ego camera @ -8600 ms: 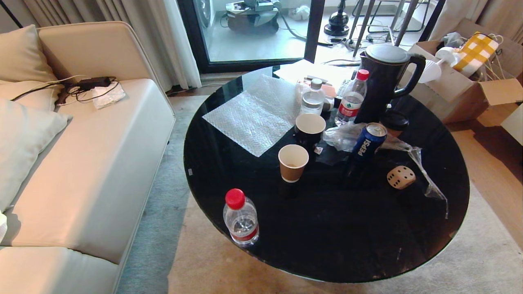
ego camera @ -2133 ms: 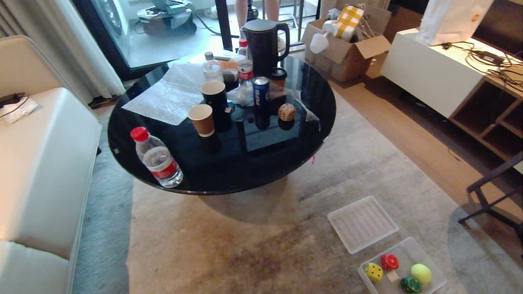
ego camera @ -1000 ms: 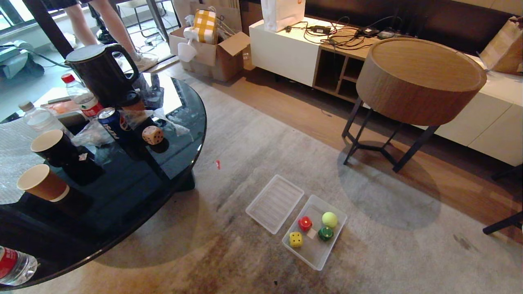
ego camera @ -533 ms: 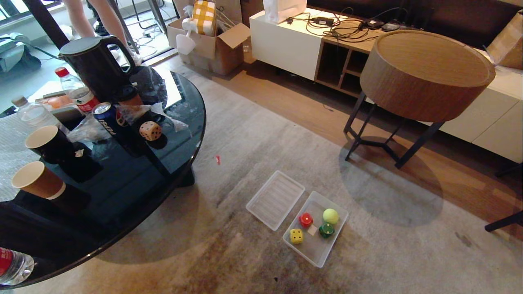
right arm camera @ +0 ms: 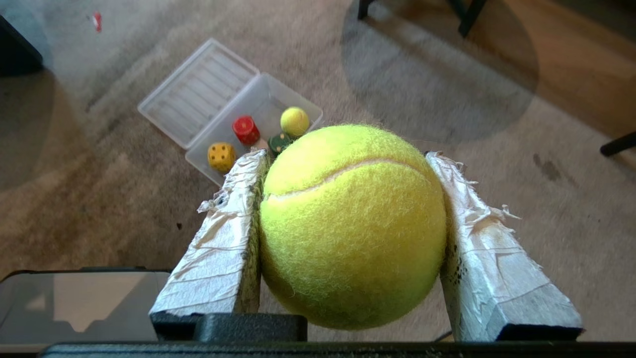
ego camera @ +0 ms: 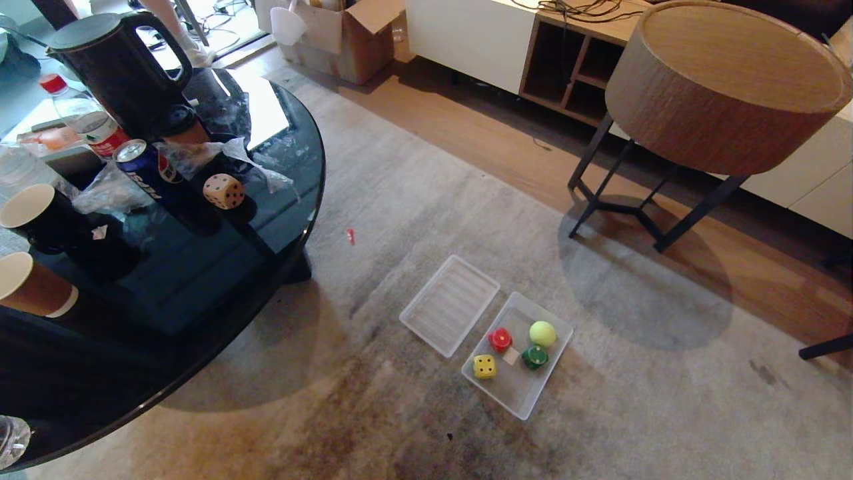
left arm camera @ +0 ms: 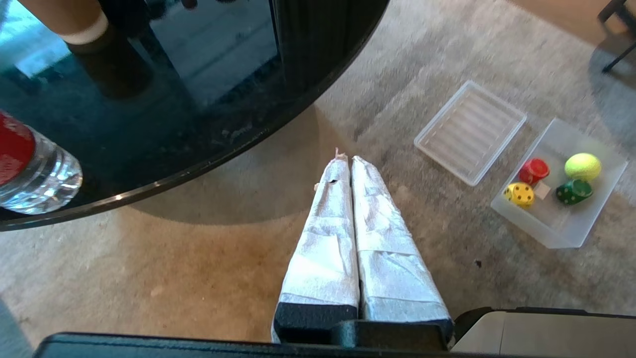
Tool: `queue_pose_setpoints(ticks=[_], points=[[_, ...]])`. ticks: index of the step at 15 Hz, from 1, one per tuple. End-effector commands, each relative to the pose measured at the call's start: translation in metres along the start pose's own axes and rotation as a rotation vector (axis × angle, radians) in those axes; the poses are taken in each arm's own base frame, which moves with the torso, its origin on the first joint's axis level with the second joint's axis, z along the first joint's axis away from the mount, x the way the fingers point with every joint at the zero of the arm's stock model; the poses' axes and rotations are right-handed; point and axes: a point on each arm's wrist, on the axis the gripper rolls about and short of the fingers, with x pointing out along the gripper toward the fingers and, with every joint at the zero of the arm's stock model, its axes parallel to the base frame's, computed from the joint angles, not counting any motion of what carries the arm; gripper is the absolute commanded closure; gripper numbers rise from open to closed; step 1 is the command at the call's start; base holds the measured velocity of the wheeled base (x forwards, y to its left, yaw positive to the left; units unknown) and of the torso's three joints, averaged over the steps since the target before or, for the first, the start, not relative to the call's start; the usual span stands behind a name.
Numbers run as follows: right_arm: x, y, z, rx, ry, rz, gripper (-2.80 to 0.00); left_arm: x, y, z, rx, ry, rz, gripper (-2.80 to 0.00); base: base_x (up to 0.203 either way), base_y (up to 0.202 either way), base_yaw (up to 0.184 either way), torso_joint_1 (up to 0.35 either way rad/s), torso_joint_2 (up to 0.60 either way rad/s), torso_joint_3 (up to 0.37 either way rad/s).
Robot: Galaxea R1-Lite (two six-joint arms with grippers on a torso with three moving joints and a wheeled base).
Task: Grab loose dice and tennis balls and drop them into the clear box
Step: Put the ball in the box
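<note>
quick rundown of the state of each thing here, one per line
right end effector: shut on held tennis ball
left end effector: shut, empty
clear box: open, on the rug
lid: off, flat beside the box
red die, yellow die, green die, second tennis ball: in the box
beige die: loose on the black table

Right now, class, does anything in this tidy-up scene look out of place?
Yes. The pale beige die with black pips sits on the round black glass table among drinks, while the red, yellow and green dice lie in the clear plastic box on the rug. The box's ribbed clear lid lies off, beside it.
</note>
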Motion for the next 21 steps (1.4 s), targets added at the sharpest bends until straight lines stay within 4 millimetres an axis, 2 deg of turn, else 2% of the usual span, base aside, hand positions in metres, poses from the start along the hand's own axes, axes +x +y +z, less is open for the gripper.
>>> queue_pose_setpoints(ticks=[1, 21], points=[[0.0001, 0.0000, -0.0003, 0.000, 0.001, 0.000, 0.00, 0.0000, 0.0000, 0.0000, 0.000, 0.000, 0.000, 0.00, 0.000, 0.000, 0.000, -0.002, 0.01, -0.198], [-0.0001, 0.0000, 0.0001, 0.000, 0.000, 0.000, 0.00, 0.0000, 0.0000, -0.0001, 0.000, 0.001, 0.000, 0.00, 0.000, 0.000, 0.000, 0.002, 0.00, -0.196]])
